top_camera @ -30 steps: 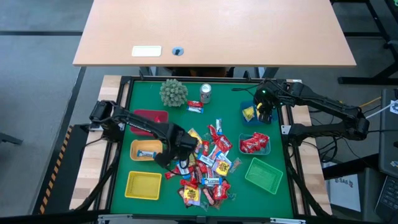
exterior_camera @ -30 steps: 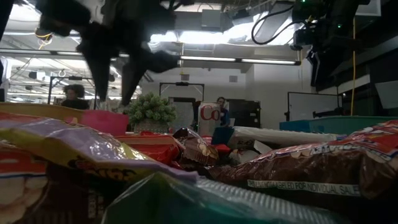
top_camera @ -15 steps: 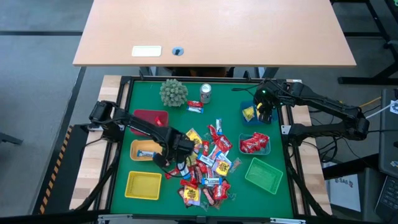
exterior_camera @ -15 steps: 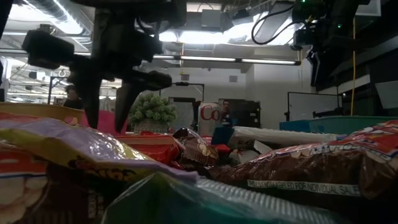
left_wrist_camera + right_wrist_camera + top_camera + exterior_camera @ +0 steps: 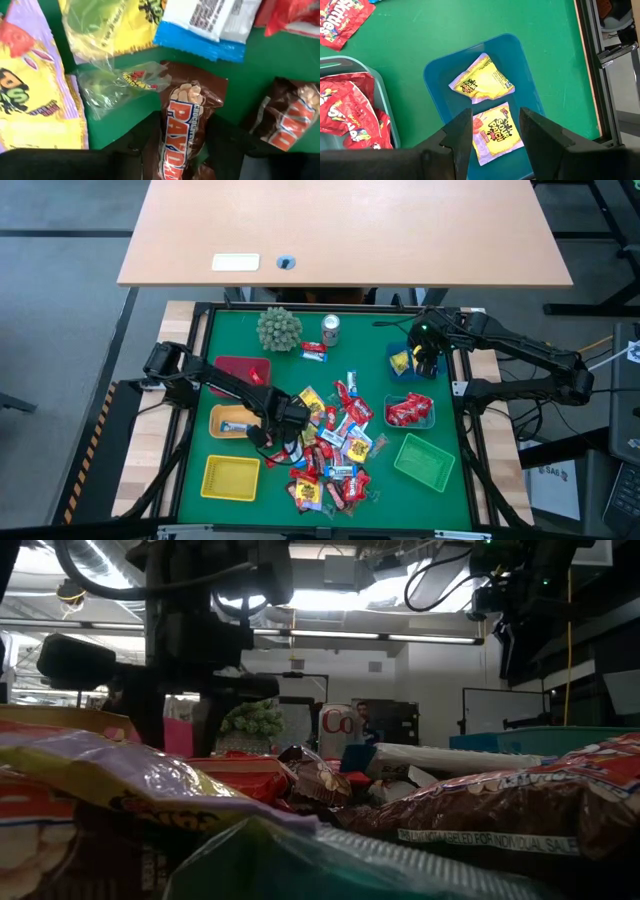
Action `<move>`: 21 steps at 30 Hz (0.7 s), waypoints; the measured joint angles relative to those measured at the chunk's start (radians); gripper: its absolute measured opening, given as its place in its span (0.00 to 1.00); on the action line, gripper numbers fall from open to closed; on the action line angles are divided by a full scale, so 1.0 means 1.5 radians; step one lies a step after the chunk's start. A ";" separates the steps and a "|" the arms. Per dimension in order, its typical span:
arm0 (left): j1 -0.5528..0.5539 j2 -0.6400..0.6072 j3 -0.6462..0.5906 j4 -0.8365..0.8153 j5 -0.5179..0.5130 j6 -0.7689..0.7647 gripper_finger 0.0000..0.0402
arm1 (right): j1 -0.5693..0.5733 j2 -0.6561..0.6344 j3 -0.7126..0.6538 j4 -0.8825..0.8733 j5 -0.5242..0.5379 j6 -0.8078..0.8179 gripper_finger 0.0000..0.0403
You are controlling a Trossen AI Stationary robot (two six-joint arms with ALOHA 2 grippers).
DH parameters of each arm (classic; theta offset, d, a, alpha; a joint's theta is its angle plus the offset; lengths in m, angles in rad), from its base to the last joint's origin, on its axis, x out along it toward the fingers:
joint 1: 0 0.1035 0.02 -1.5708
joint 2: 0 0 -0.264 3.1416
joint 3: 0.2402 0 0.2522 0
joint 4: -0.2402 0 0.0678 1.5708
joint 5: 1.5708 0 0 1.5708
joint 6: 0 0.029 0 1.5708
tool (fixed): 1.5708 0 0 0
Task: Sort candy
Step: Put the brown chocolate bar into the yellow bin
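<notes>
One brown candy bar (image 5: 181,135) lies lengthwise between the left claw's (image 5: 182,150) parted fingers — ungripped.

Even overhead light, backlit low view

The table (image 5: 225,330) is evenly lit from above; ceiling strip lights (image 5: 380,637) glare, arms are silhouetted, and near wrappers (image 5: 130,780) are blurred.

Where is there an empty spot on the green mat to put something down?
The green mat is bare between the can and the blue basket, and again between the yellow basket and the front edge. The middle is crowded with the candy pile, where the left gripper works.
</notes>
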 joint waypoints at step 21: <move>0.000 0.000 0.017 0.036 -0.005 -0.043 0.18 | 0.000 0.000 0.000 0.000 0.000 0.000 0.40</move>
